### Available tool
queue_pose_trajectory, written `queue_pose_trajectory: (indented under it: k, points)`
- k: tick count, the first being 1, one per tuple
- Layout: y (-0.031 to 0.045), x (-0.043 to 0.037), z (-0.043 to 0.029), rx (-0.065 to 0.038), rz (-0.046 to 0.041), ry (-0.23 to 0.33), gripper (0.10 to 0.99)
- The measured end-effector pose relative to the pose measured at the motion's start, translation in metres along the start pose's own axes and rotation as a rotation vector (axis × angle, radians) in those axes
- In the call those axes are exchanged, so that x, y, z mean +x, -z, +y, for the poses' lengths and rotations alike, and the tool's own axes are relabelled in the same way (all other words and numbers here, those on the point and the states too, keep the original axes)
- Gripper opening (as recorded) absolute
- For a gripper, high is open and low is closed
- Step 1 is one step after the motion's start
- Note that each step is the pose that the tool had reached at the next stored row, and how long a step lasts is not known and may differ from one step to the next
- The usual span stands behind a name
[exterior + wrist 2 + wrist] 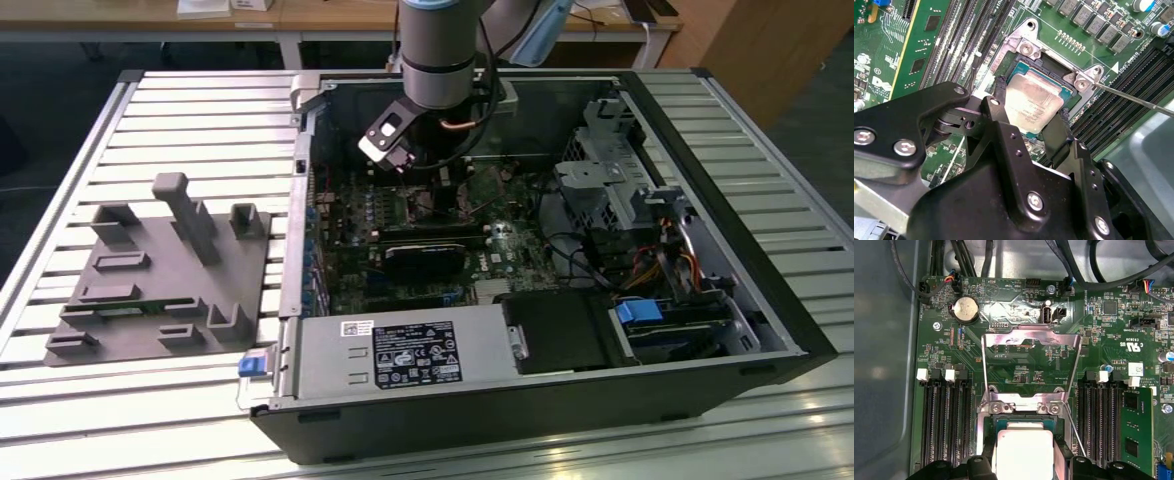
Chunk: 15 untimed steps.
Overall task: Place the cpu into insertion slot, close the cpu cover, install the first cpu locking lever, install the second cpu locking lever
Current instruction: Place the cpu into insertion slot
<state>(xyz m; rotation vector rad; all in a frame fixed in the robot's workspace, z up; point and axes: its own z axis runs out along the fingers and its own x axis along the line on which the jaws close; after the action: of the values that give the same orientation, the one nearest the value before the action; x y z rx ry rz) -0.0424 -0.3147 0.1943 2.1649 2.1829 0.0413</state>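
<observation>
Exterior view: the arm [441,50] is reaching down into the open computer case [534,405], with its wrist hanging over the green circuit board [400,215] towards the case's far wall.

Second wrist view: the gripper [1030,106] is holding the cpu [1035,97] between its jaws. The black fingers [997,100] are pressing on two opposite edges, so the jaws are clamped on the chip rather than closed together. The cpu is lying flat, metal top towards the camera, directly over the insertion slot [1024,70], whose dark rim is showing just past the chip's far edges. I cannot tell whether it is seated or hovering just above. A thin locking lever [1134,98] is sticking out past one corner of the slot, clear of the fingers.

First wrist view: the chip's edges are running square with the slot's rim. The cpu cover [1054,337] is lying swung open, hinged at the side of the slot farthest from the jaws, leaving the socket uncovered.
</observation>
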Motion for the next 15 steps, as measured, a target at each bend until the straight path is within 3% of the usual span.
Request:
queue_pose_trajectory:
  k: [4, 5, 7, 8, 15]
  points:
    - [0.0, 0.0, 0.0, 0.0, 0.0001, 0.0, 0.549]
    - [0.0, 0.0, 0.0, 0.0, 0.0, 0.0, 0.608]
    - [-0.0001, 0.0, 0.0, 0.0, 0.0, 0.0, 0.608]
    - [-0.0001, 0.0, 0.0, 0.0, 0.0, 0.0, 0.671]
    - [-0.0001, 0.0016, 0.0, 0.0, 0.0, 0.0, 0.671]
